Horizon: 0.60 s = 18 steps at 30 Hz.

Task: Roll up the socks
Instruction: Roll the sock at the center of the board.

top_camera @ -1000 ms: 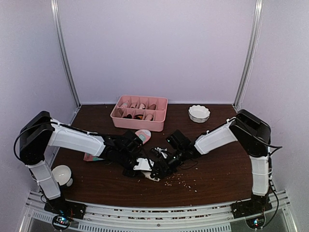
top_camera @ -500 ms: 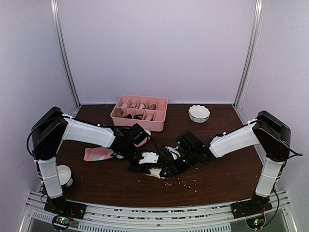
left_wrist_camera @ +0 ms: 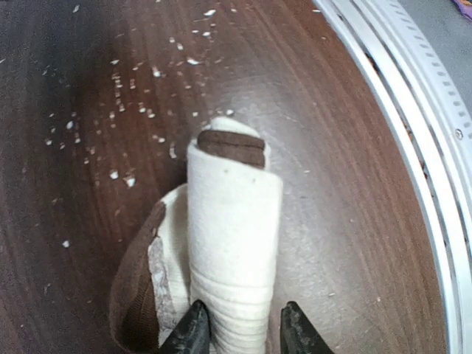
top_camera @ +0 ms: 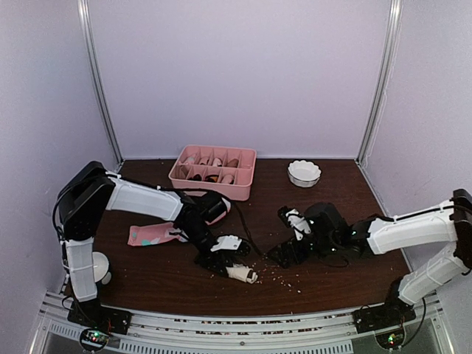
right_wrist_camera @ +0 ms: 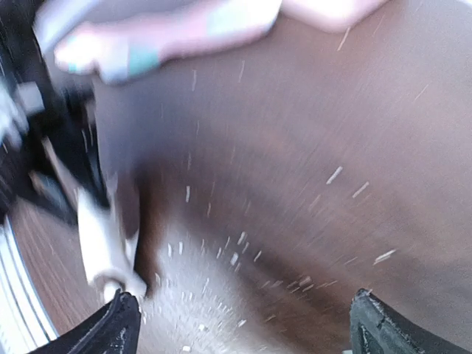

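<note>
The cream sock (left_wrist_camera: 234, 221) is rolled into a tube with a dark brown end showing, and it lies on the brown table near the front edge (top_camera: 242, 274). My left gripper (left_wrist_camera: 243, 333) straddles the roll's near end. Its left finger touches the fabric and the right finger stands a little off it, so the gripper is open. The pink sock (top_camera: 151, 234) with teal patches lies flat to the left, under the left arm, and shows blurred in the right wrist view (right_wrist_camera: 184, 29). My right gripper (top_camera: 284, 254) is wide open and empty (right_wrist_camera: 247, 324), to the right of the roll.
A pink divided tray (top_camera: 210, 190) stands at the back centre and a white bowl (top_camera: 304, 173) at the back right. A white cup (top_camera: 94, 265) sits by the left arm's base. Crumbs (top_camera: 284, 280) dot the table, and a metal rail (left_wrist_camera: 413, 147) runs along its near edge.
My right gripper has opened wide and drawn back to the right, away from the cream sock. The left gripper has stayed about as far open around the roll, which now lies on the table.
</note>
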Motion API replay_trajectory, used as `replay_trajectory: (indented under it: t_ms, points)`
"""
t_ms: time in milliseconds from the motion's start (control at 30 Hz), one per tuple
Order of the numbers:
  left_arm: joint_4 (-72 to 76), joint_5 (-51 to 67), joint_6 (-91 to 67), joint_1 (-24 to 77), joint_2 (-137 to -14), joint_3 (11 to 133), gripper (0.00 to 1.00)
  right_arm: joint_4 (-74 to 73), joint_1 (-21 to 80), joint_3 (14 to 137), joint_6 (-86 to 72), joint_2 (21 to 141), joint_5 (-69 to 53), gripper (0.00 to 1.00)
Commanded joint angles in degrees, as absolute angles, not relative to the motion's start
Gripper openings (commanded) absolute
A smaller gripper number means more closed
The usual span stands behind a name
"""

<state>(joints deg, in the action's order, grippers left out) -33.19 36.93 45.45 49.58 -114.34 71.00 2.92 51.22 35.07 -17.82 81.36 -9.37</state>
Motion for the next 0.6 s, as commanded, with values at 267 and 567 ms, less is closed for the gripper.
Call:
replay_trajectory:
  t_ms: [267,567]
  points:
    - [-43.03,37.84,52.09,53.22,-119.98,72.92,0.35,17.13,52.35,27.29,-13.75,67.98,14.71,1.00]
    - [-57.77,47.68,52.52,49.68,-129.77,83.96,0.35,21.18,69.89,18.48,9.35,67.68,12.79,0.86]
